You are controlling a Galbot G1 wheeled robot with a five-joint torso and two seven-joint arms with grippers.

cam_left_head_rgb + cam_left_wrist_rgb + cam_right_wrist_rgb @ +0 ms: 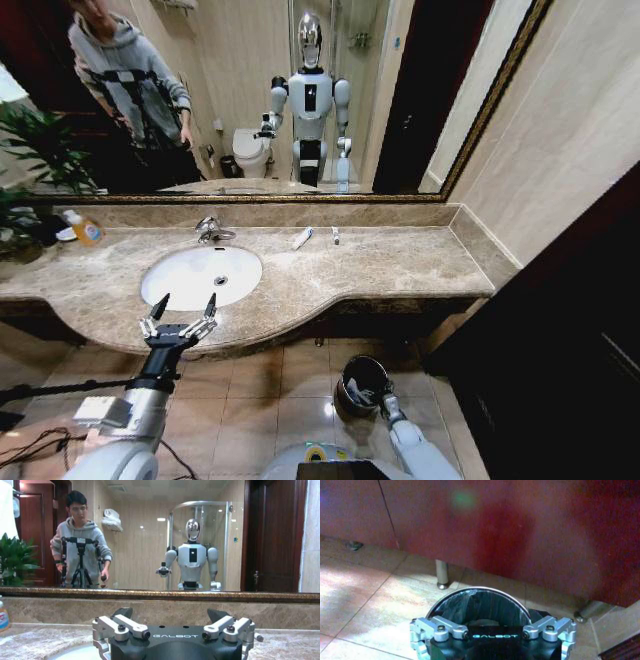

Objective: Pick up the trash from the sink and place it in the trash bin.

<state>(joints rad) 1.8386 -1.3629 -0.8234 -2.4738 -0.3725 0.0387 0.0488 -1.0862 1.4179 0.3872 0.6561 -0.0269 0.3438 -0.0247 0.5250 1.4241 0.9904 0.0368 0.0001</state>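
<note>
The sink (190, 285) is a white oval basin with a chrome tap (210, 230) behind it, set in beige marble. My left gripper (186, 302) hovers at the basin's near rim, open, with nothing between its fingers; in the left wrist view it (170, 611) faces the mirror. A white tube of trash (301, 238) lies on the counter to the right of the tap, with a smaller white piece (335, 235) beside it. The trash bin (360, 382) stands on the floor below the counter. My right gripper (385, 402) hangs open just over its rim (477, 590).
A clear bottle of orange liquid (86, 231) stands at the counter's left end beside a plant (30, 150). The mirror (250, 90) reflects me and a person with a tripod. Dark wood panels (560, 340) close off the right side. Cabinet legs (441, 575) stand behind the bin.
</note>
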